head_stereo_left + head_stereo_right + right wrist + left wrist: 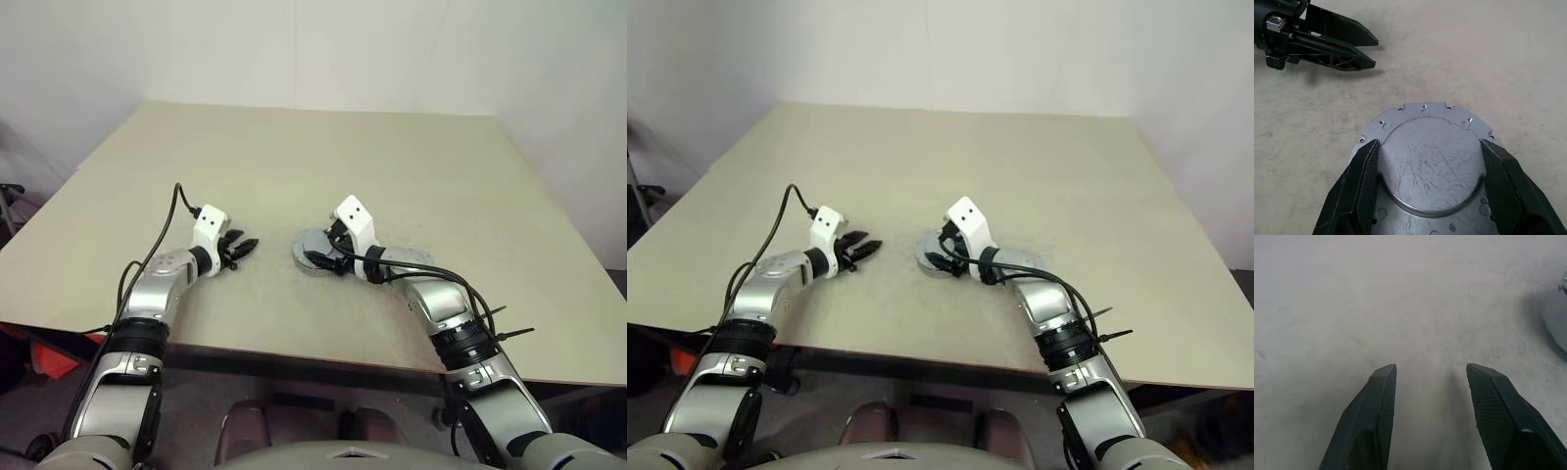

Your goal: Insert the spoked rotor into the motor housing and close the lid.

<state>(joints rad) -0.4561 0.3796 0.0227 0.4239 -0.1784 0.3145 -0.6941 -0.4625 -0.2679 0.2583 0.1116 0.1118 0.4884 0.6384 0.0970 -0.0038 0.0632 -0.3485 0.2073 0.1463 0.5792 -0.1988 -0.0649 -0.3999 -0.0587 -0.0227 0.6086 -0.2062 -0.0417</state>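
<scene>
I see my left tool (238,251) open over bare bench (294,157), gripping nothing. At its 3 o'clock the lid (1432,161) lies flat, smooth grey face up, with my right tool (1430,159) spread around its raised centre, fingers (1364,181) flanking it.

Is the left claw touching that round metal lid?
Apart. In the right wrist view, bare table separates the left gripper from the lid.

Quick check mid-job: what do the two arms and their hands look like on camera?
Both arms are silver-grey metal with black joint rings and loose black cables. Each wrist carries a white block with two dark dots. The left hand and right hand each have two black tapered fingers with textured inner pads.
</scene>
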